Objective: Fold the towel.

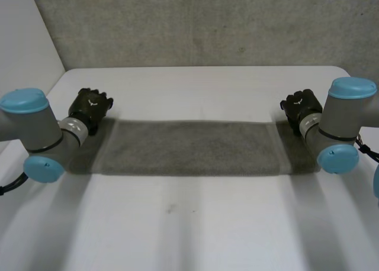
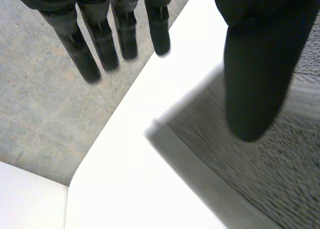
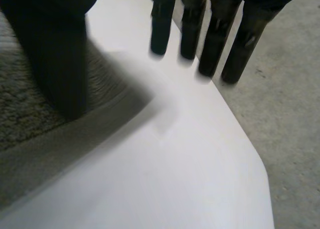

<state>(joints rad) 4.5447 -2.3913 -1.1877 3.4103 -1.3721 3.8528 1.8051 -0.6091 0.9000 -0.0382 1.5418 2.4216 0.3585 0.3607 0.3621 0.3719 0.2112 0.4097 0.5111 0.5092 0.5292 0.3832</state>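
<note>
Left hand [image 1: 90, 106], right hand [image 1: 300, 104] over towel [image 1: 189, 148] corners

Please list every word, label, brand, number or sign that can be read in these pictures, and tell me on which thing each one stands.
There is no text that can be read.
Towel: plain grey, with no label or print showing.
Table: plain white, with no writing.
Left hand and right hand: in the head view each has a small pale mark on its back, too small to read.
</note>
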